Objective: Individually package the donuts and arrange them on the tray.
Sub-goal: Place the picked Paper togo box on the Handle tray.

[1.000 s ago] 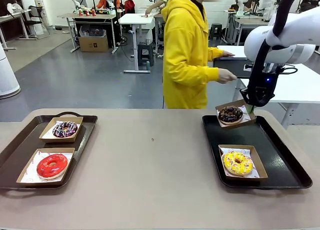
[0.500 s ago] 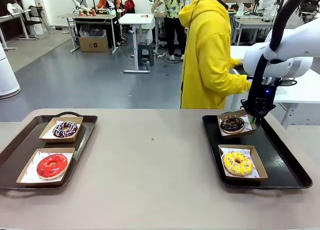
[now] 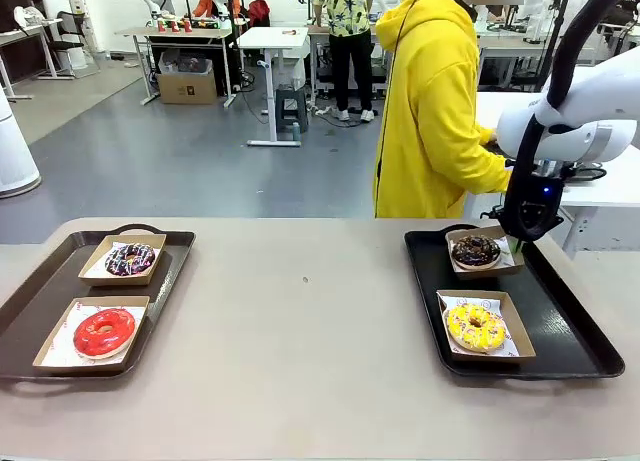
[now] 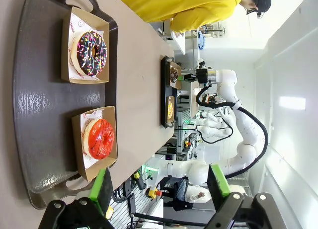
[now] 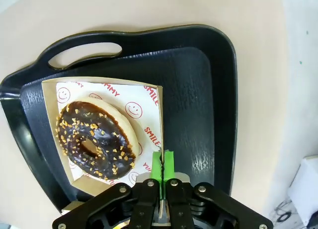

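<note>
Spanning beige table (image 3: 300,321), two dark trays (image 3: 560,311), grey workshop floor (image 3: 200,161)

A robotics lab — a wide hall with a grey floor (image 3: 180,151), rows of white desks (image 3: 270,41) on metal legs, a cardboard box (image 3: 187,84) under one — and people working farther back.

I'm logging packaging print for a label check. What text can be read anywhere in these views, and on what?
"SMILE": red print on the paper liner under the brown chocolate donut.
"...MMY": cut-off red word on the same liner.
Print on the other three box liners: too small to read.
</note>
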You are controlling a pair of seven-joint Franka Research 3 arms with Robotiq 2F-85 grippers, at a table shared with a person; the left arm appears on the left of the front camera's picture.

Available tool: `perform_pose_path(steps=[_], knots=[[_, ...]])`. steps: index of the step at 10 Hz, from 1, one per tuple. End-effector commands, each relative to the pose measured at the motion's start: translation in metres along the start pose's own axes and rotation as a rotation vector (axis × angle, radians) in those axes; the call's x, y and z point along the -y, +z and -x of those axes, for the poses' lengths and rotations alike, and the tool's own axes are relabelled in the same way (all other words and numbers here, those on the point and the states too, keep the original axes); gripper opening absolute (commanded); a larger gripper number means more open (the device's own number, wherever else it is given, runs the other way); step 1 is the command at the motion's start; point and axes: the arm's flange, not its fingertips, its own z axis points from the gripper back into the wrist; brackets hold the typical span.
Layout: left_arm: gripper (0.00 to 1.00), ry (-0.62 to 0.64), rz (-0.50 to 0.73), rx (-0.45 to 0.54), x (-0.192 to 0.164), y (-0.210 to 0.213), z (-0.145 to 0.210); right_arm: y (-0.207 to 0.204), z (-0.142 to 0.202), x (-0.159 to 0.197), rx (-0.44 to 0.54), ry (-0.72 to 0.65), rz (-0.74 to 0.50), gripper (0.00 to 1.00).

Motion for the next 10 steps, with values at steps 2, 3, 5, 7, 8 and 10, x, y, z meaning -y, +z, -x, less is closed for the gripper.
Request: perform_pose_path(steps=[2,3,5,7,8,10], knots=[[1.00,-0.003,-0.007,-0.003,0.001,0.001,0.001,0.000,-0.002,0.001,-0.014,0.035,-0.019,0.93],[1.00,-0.003,-0.007,-0.003,0.001,0.001,0.001,0.002,0.000,0.000,-0.010,0.034,-0.020,1.00],[1.00,-0.003,-0.007,-0.003,0.001,0.001,0.001,0.009,0.003,0.004,0.007,0.026,-0.037,1.00],[1.00,-0.003,-0.007,-0.003,0.001,0.001,0.001,0.013,0.007,0.006,0.013,0.033,-0.052,1.00],[1.00,-0.003,-0.007,-0.003,0.001,0.001,0.001,0.015,0.009,0.008,0.012,0.042,-0.066,0.76],[1.00,-0.003,-0.007,-0.003,0.001,0.001,0.001,0.027,0.024,0.019,-0.005,0.130,-0.165,0.96]])
